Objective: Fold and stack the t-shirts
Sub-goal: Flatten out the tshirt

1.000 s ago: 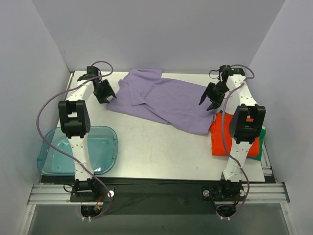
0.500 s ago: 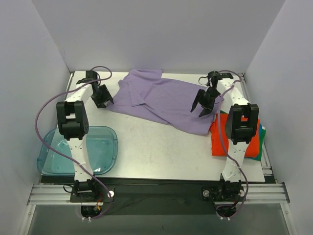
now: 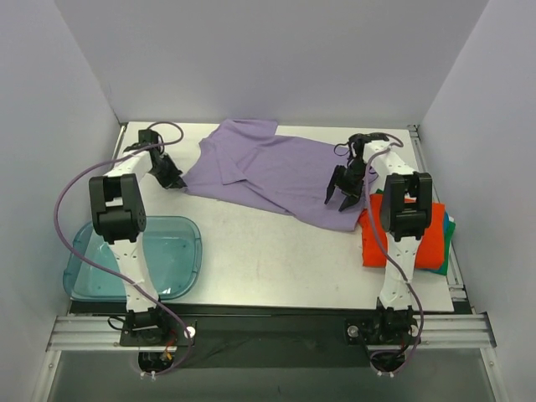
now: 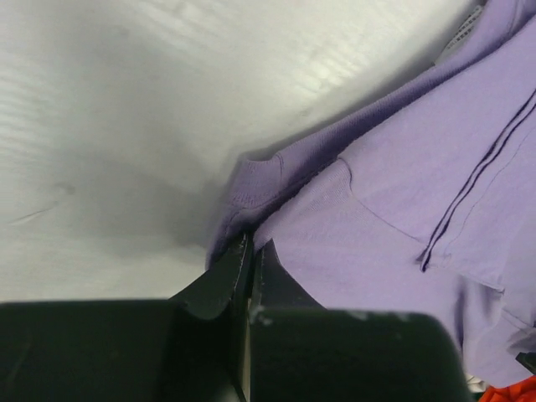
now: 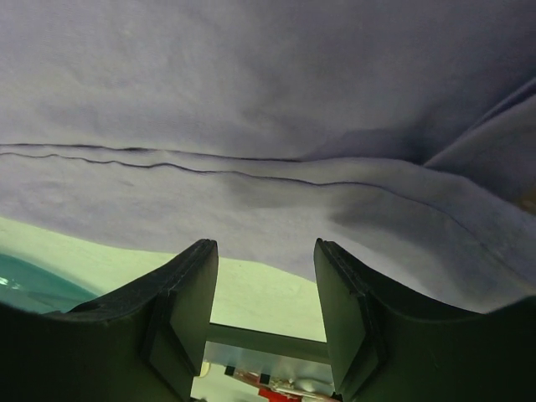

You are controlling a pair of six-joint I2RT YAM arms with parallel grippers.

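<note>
Lavender t-shirt, orange-red t-shirt, teal-green shirt edge, translucent blue tray.

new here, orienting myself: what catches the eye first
A lavender t-shirt lies spread across the far middle of the table, the left gripper shut on its left edge. The right gripper hangs open over its right end, beside a folded orange-red t-shirt.

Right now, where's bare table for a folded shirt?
Free: near-middle table, bordered by blue tray, orange shirt and lavender shirt. Crowded: far half, where that shirt spreads under right gripper and left gripper pinches its corner.
</note>
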